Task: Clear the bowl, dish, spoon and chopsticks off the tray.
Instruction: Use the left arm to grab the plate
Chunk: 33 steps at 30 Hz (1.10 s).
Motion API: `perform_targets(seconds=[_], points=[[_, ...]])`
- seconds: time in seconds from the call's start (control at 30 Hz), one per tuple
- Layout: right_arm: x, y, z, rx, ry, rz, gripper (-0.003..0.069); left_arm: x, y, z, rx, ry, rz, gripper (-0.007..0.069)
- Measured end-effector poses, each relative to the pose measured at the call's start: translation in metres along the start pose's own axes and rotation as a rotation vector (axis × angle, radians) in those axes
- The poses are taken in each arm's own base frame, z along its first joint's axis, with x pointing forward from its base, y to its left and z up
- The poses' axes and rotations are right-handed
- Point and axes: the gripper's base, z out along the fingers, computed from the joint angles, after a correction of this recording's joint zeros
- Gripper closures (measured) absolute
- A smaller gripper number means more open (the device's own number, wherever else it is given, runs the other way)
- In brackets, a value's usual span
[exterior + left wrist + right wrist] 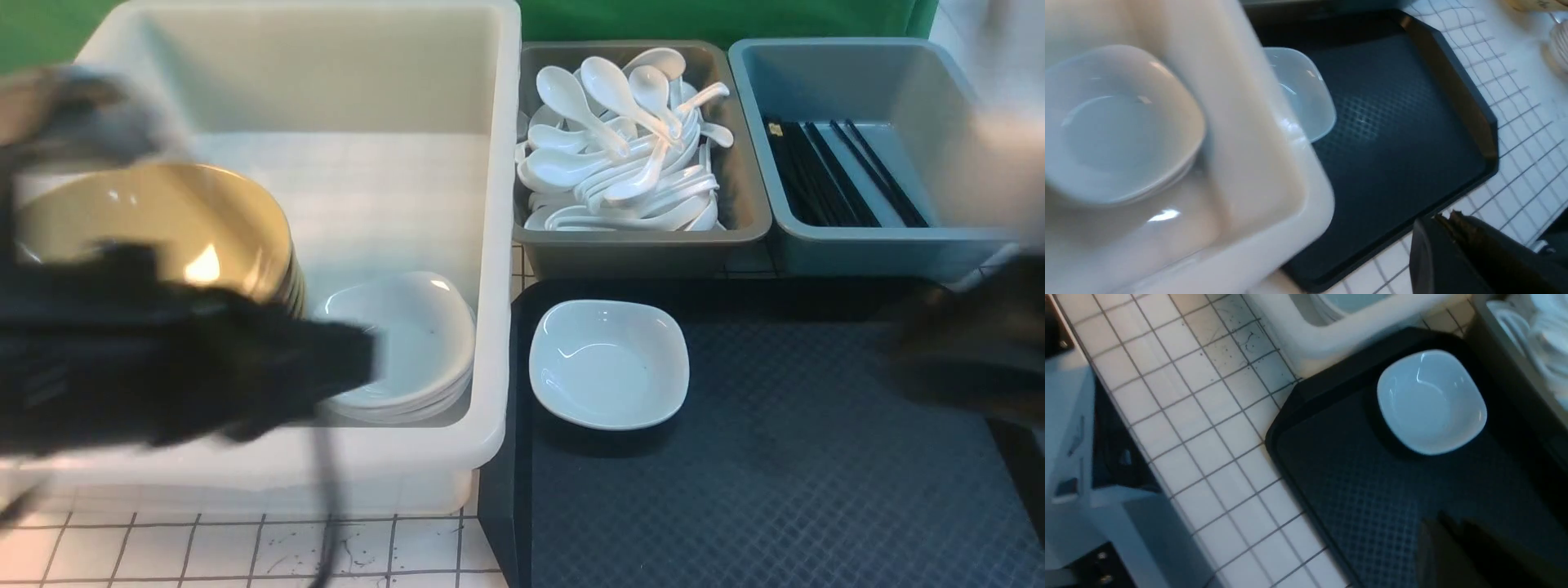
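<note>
A small white dish [608,363] [1431,402] is the only thing on the black tray [775,490], at its far left corner. A tan bowl [155,220] tops a stack in the white tub [494,245]. White spoons [620,147] fill the grey bin, and black chopsticks [841,171] lie in the blue-grey bin. My left gripper [363,359] [1447,216], blurred, hangs over the tub's near side; it is shut and empty. Above the tray's right edge, my right gripper [898,347] [1437,520] is a dark blur with its fingers nearly together.
A stack of white dishes [408,343] [1106,122] sits in the tub beside the bowls, just across the tub wall from the tray's dish. The two bins stand right behind the tray. White gridded tabletop [204,547] lies in front of the tub.
</note>
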Motion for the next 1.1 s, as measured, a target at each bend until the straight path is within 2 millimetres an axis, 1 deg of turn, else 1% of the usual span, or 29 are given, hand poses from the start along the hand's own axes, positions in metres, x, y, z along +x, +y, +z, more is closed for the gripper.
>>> perform_targets(seconds=[0.03, 0.07, 0.1, 0.17, 0.2, 0.23, 0.3, 0.33, 0.37, 0.4, 0.43, 0.47, 0.5, 0.53, 0.57, 0.63, 0.67, 0.7, 0.73, 0.77, 0.83, 0.87, 0.9, 1.0, 1.07, 1.1], points=[[0.009, -0.002, -0.007, -0.002, -0.017, 0.027, 0.0594, -0.003, 0.002, 0.012, 0.015, 0.018, -0.006, 0.0625], [0.015, -0.004, -0.014, -0.004, -0.036, 0.042, 0.0594, -0.005, 0.004, 0.016, 0.016, 0.026, -0.008, 0.0625], [0.026, -0.006, -0.021, -0.007, -0.057, 0.072, 0.0594, -0.008, 0.004, 0.028, 0.032, 0.047, -0.003, 0.0625], [0.049, -0.010, -0.035, -0.015, -0.098, 0.126, 0.0594, -0.017, 0.000, 0.053, 0.062, 0.094, 0.033, 0.0625], [0.054, -0.011, -0.037, -0.016, -0.107, 0.139, 0.0593, -0.020, -0.003, 0.060, 0.068, 0.108, 0.047, 0.0625], [0.067, -0.013, -0.042, -0.021, -0.124, 0.163, 0.0592, -0.025, -0.012, 0.079, 0.085, 0.152, 0.088, 0.0625], [0.079, -0.014, -0.045, -0.025, -0.139, 0.181, 0.0593, -0.027, -0.029, 0.108, 0.083, 0.226, 0.149, 0.0625], [0.081, -0.015, -0.045, -0.026, -0.141, 0.181, 0.0592, -0.026, -0.031, 0.116, 0.077, 0.248, 0.157, 0.0625], [0.085, -0.015, -0.047, -0.034, -0.148, 0.184, 0.0592, -0.027, -0.038, 0.129, 0.060, 0.276, 0.194, 0.0625], [0.088, -0.015, -0.049, -0.042, -0.154, 0.186, 0.0592, -0.024, -0.044, 0.143, 0.049, 0.313, 0.209, 0.0625], [0.089, -0.015, -0.049, -0.045, -0.157, 0.187, 0.0592, -0.024, -0.046, 0.148, 0.043, 0.320, 0.221, 0.0625], [0.095, -0.015, -0.054, -0.056, -0.176, 0.190, 0.0592, -0.019, -0.054, 0.172, 0.007, 0.374, 0.258, 0.0625], [0.095, -0.015, -0.055, -0.057, -0.179, 0.190, 0.0592, -0.018, -0.055, 0.175, 0.004, 0.378, 0.262, 0.0625], [0.100, -0.016, -0.060, -0.063, -0.203, 0.192, 0.0592, -0.014, -0.058, 0.192, -0.024, 0.407, 0.278, 0.0625], [0.103, -0.017, -0.064, -0.067, -0.219, 0.193, 0.0592, -0.012, -0.060, 0.204, -0.042, 0.423, 0.283, 0.0624], [0.109, -0.019, -0.070, -0.071, -0.248, 0.195, 0.0592, -0.010, -0.060, 0.223, -0.073, 0.439, 0.291, 0.0619], [0.112, -0.019, -0.073, -0.074, -0.261, 0.197, 0.0592, -0.010, -0.060, 0.229, -0.081, 0.441, 0.297, 0.0617], [0.115, -0.020, -0.075, -0.077, -0.274, 0.199, 0.0592, -0.010, -0.060, 0.237, -0.092, 0.441, 0.307, 0.0599], [0.119, -0.021, -0.079, -0.079, -0.291, 0.201, 0.0592, -0.011, -0.058, 0.246, -0.106, 0.435, 0.326, 0.0559], [0.120, -0.021, -0.080, -0.080, -0.296, 0.202, 0.0592, -0.010, -0.057, 0.249, -0.109, 0.437, 0.329, 0.0552], [0.126, -0.023, -0.086, -0.085, -0.324, 0.206, 0.0592, -0.012, -0.055, 0.263, -0.129, 0.420, 0.373, 0.0456], [0.127, -0.023, -0.086, -0.087, -0.327, 0.206, 0.0592, -0.012, -0.054, 0.267, -0.133, 0.417, 0.382, 0.0431], [0.128, -0.023, -0.088, -0.088, -0.335, 0.207, 0.0591, -0.010, -0.052, 0.274, -0.139, 0.414, 0.398, 0.0381], [0.130, -0.023, -0.089, -0.088, -0.340, 0.202, 0.0592, -0.001, -0.046, 0.290, -0.153, 0.425, 0.427, 0.0264], [0.130, -0.023, -0.089, -0.088, -0.341, 0.196, 0.0590, 0.004, -0.041, 0.300, -0.170, 0.433, 0.462, 0.0206], [0.130, -0.023, -0.089, -0.088, -0.341, 0.195, 0.0590, 0.005, -0.040, 0.301, -0.172, 0.434, 0.466, 0.0195]])
